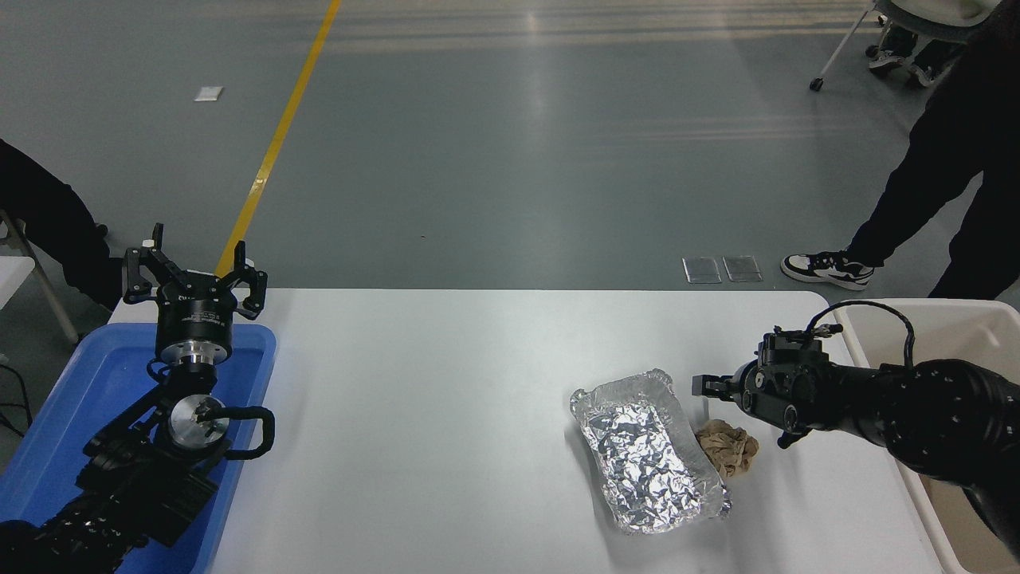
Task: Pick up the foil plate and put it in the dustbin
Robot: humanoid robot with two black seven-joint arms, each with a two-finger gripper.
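Observation:
The foil plate (645,450), a shiny crinkled silver tray, lies flat on the white table (438,414) right of centre. My right gripper (705,386) hovers just past the plate's far right corner, pointing left and a little above the table. It holds nothing that I can see. The dustbin (956,304), cream-white with a thick rim, stands at the table's right end, and my right arm reaches out over it. Over at the far left, the left gripper (195,271) is parked level, pointing forward, above a blue tray, fingers spread.
A crumpled tan paper ball (727,448) lies against the plate's right side, below my right gripper. The blue tray (64,399) sits at the table's left end. A person's dark legs (940,159) stand beyond the far right corner; another dark figure (40,223) is at the left edge.

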